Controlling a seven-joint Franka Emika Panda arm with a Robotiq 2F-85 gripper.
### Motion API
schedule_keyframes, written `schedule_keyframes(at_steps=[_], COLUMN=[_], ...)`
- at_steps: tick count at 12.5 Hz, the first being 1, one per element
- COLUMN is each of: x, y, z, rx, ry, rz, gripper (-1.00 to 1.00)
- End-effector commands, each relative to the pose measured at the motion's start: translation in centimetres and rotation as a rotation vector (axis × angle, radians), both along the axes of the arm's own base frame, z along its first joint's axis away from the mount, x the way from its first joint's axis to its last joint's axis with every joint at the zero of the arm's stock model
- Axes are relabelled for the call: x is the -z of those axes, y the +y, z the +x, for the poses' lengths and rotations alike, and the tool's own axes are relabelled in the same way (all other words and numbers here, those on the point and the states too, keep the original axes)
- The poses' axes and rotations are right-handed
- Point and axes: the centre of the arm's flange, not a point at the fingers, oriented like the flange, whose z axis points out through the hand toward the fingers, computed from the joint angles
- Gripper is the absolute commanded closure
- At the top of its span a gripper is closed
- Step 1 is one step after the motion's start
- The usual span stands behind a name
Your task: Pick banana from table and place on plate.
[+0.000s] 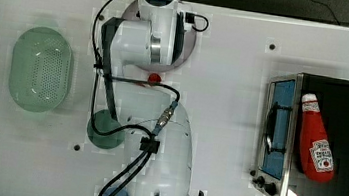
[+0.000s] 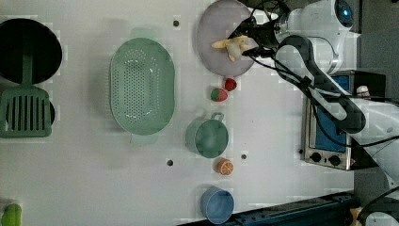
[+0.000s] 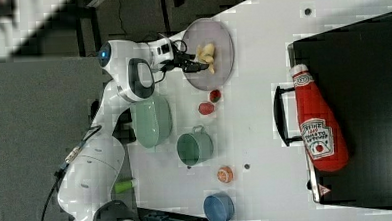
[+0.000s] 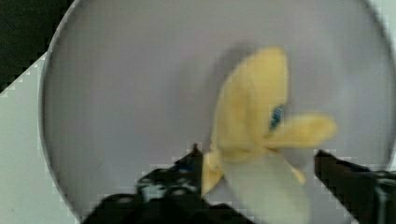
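The half-peeled yellow banana (image 4: 254,121) lies on the pale lilac-grey plate (image 4: 116,93) with its peel flaps spread. My gripper (image 4: 259,163) is open and straddles its whitish end: one black finger is close beside it and the other stands clear with a gap. In the left view the banana (image 2: 233,44) rests on the plate (image 2: 216,28) at the top, with the gripper (image 2: 247,42) just to its right. In the right view the banana (image 3: 206,54) sits on the plate (image 3: 221,39) with the gripper (image 3: 199,66) over it. The white table (image 2: 273,117) carries it all.
Two small red fruits (image 2: 219,94) lie just off the plate. A mint basket (image 2: 141,84), a green cup (image 2: 209,137), an orange piece (image 2: 225,166) and a blue cup (image 2: 217,205) stand further off. A toaster oven (image 2: 329,127) carries a ketchup bottle (image 3: 317,125).
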Motion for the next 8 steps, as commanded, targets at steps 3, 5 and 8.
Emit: schedule_keyframes(at_steps=[3, 5, 8], x=[-9.6, -14.4, -22.0], y=[-0.2, -1.7, -5.9], z=[1.9, 0.8, -3.4], rx=[0.036, 0.053, 0.108], ry=[-0.134, -0.116, -0.009], rz=[0.015, -0.005, -0.052], gripper=[-1.0, -1.0, -1.0])
